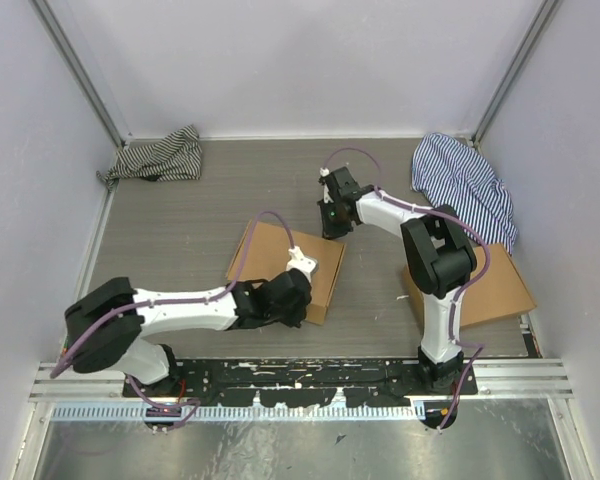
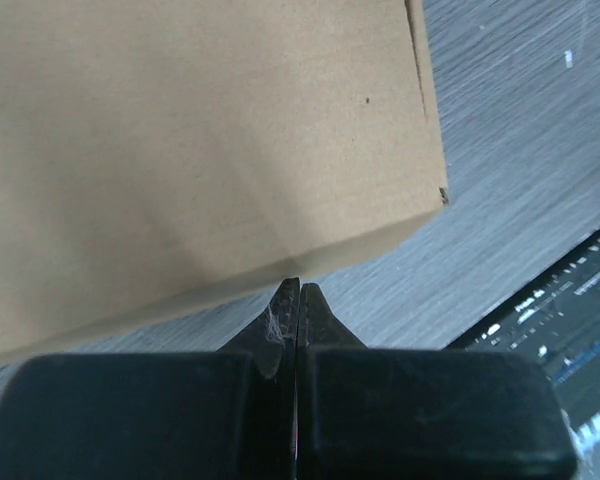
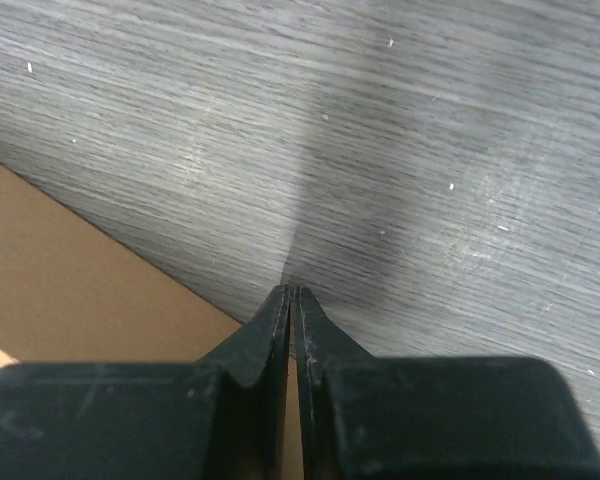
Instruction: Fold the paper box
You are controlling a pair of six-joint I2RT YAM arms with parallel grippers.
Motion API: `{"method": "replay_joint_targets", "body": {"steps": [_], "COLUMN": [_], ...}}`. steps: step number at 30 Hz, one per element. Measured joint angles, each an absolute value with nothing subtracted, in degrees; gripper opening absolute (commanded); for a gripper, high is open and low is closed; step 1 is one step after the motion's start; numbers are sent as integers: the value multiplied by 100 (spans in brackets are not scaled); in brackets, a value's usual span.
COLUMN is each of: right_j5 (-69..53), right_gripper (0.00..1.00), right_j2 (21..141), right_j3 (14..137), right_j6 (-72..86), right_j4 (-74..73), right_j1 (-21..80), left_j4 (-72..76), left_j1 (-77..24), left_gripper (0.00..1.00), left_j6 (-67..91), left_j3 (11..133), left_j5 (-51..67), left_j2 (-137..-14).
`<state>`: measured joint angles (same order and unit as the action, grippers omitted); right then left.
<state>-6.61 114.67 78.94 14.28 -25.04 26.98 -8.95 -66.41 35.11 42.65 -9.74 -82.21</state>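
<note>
The paper box (image 1: 273, 250) is a shallow closed brown cardboard box lying flat at the middle of the table. In the left wrist view the paper box (image 2: 200, 140) fills the upper left, lid down and corner at the right. My left gripper (image 1: 288, 298) is low at the box's near side; its shut tips (image 2: 298, 288) reach the foot of the near wall, holding nothing. My right gripper (image 1: 330, 225) hangs just past the box's far right corner. Its shut tips (image 3: 292, 292) are down at the bare table, with the box's edge (image 3: 60, 280) to their left.
A stack of flat brown cardboard (image 1: 495, 290) lies at the right behind the right arm. One striped cloth (image 1: 158, 157) is bunched at the far left corner, another striped cloth (image 1: 465, 185) at the far right. Enclosure walls stand on three sides. The black base rail (image 2: 570, 300) runs close by.
</note>
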Motion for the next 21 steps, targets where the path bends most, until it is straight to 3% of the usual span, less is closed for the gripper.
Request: {"method": "replay_joint_targets", "body": {"steps": [10,21], "right_j5": [-856,-668], "right_gripper": [12,12], "right_j2": [11406,11260], "right_j3": [7741,7308], "right_j6": [1389,1483], "right_j4": [-2355,-1197], "right_j1": [2692,3103], "left_j4": [-746,-775], "left_j1": [-7030,-7317], "left_gripper": [0,0], "left_j6": [3544,4032], "left_j3": [4692,4783], "left_j5": [-1369,-2781], "left_j2": [-9164,-9454]}}
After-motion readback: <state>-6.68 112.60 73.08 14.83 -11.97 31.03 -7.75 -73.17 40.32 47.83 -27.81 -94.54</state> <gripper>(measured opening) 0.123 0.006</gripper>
